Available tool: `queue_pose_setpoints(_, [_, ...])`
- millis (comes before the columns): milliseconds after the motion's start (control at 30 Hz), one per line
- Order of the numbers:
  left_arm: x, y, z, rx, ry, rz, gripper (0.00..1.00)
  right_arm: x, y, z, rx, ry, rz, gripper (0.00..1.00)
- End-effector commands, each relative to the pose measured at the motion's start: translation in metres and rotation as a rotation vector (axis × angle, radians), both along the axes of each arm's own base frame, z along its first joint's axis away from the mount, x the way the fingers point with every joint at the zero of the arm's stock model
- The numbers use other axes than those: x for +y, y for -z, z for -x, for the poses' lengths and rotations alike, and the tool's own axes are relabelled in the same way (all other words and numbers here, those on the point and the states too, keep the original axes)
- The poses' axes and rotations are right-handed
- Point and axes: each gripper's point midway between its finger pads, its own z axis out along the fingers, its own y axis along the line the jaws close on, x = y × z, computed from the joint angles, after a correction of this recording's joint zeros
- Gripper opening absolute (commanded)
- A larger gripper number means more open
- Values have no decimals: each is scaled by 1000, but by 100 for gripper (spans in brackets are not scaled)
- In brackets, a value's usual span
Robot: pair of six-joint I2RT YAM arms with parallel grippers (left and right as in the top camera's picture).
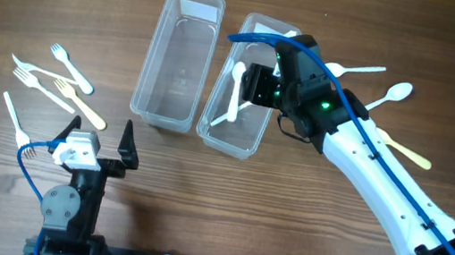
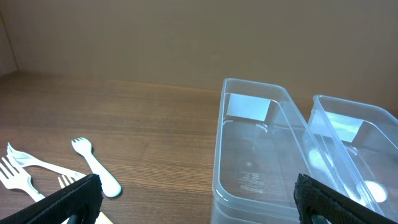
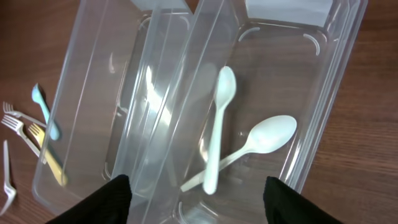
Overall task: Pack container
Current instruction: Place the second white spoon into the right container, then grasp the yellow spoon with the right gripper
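Two clear plastic containers stand side by side at the table's middle back. The left container (image 1: 177,57) (image 2: 261,155) (image 3: 93,118) is empty. The right container (image 1: 219,135) (image 3: 336,81) holds two white spoons (image 3: 219,124) (image 3: 261,140), crossed over each other. My right gripper (image 1: 261,85) (image 3: 198,202) hovers open and empty above the right container. My left gripper (image 1: 99,140) (image 2: 198,202) is open and empty near the front edge, facing the left container.
Several plastic forks (image 1: 53,83) (image 2: 93,171) lie at the left. Loose white spoons (image 1: 390,96) (image 1: 353,70) and a cream-coloured utensil (image 1: 409,155) lie to the right of the containers, partly under the right arm.
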Motion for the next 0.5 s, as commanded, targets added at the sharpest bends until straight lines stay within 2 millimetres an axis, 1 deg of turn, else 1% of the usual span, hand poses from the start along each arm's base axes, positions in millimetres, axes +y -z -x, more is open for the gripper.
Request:
queue_pose_setpoints(0, [3,1,0,-4,-16,9,100,-20,-45,3,-122,-1,42,70])
queue_pose_setpoints(33, [3,1,0,-4,-16,9,100,-41,-56,5,-154,54,93,70])
queue_pose_setpoints(100, [3,1,0,-4,-16,9,100,-92,-77,12,-198,197,199,75])
queue_pose_setpoints(133, [3,1,0,-4,-16,9,100,-123,-87,21,-212,279,264,75])
queue_pose_setpoints(167, [3,1,0,-4,-16,9,100,-146,-93,28,-216,337,315,76])
queue_pose_setpoints(200, [3,1,0,-4,-16,9,100,-172,-99,37,-218,373,391,75])
queue_pose_setpoints(233, [3,1,0,-4,-16,9,100,-193,-102,44,-215,380,467,75])
queue_pose_setpoints(267, [3,1,0,-4,-16,9,100,-216,-104,51,-200,346,568,72])
queue_pose_setpoints(300, [3,1,0,-4,-16,9,100,-231,-102,55,-178,290,658,67])
queue_pose_setpoints(333, [3,1,0,-4,-16,9,100,-244,-97,60,-142,233,736,67])
queue_pose_setpoints(367, [3,1,0,-4,-16,9,100,-255,-91,66,-98,178,801,69])
queue_pose_setpoints(400, [3,1,0,-4,-16,9,100,-261,-88,69,-71,139,841,100])
queue_pose_setpoints(467, [3,1,0,-4,-16,9,100,-263,-87,71,-62,112,858,100])
